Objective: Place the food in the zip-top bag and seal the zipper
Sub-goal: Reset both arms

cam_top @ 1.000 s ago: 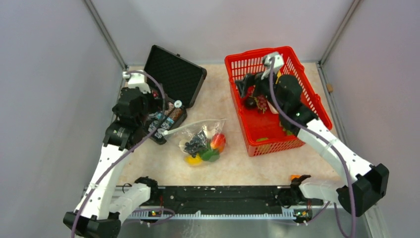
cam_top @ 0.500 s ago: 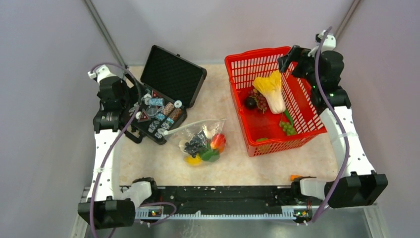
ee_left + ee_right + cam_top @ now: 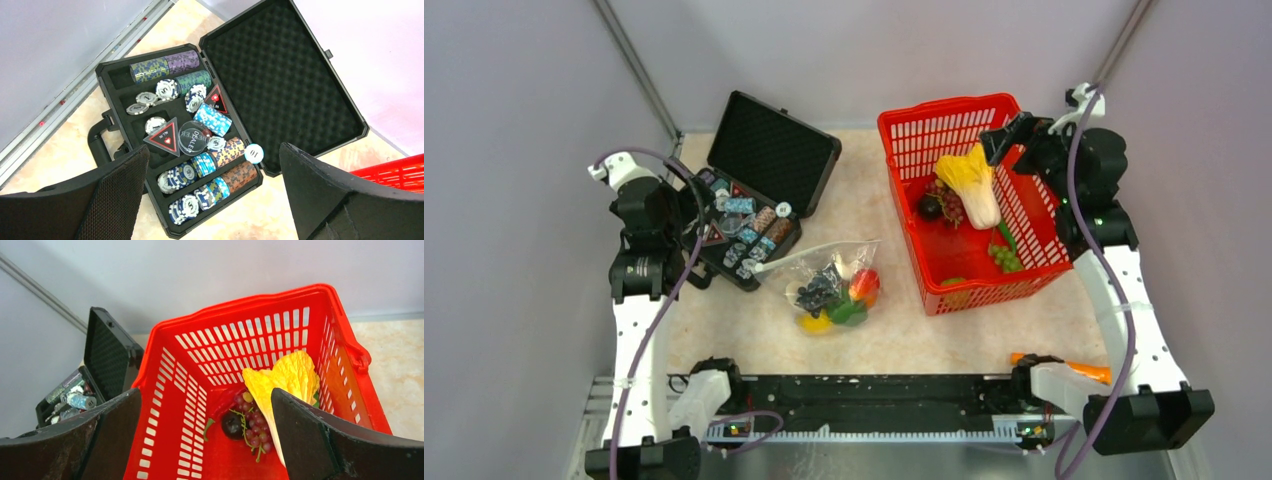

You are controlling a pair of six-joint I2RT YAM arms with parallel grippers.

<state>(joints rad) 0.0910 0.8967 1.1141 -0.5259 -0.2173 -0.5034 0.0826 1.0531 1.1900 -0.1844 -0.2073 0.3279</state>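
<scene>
Bag [image 3: 829, 262] first: we are seeing it lying flat on the table [image 3: 754, 330], in the middle, between the case [image 3: 774, 150] at the far left and the basket [image 3: 944, 110] at the far right. Its left tip is lying just beside the case's near corner. Food [image 3: 839, 298] is sitting inside it toward its near end (a dark bunch, a red-orange fruit, something yellow, something green). The zipper [image 3: 819, 252] is running along the bag's far edge; we are not able to tell whether it is pressed shut. More food is lying in the basket: a pale cabbage [image 3: 972, 180], dark grapes [image 3: 947, 207] just left of it, and a green bunch [image 3: 1002, 258] nearer.

The left gripper [image 3: 214, 150] is hanging over the open case, jaws standing wide with nothing between them; chips [image 3: 227, 152] are showing below. The right gripper [image 3: 206, 391] is hovering above the basket's far right corner, jaws likewise spread wide and gripping nothing. Both are hanging well apart from the bag.
</scene>
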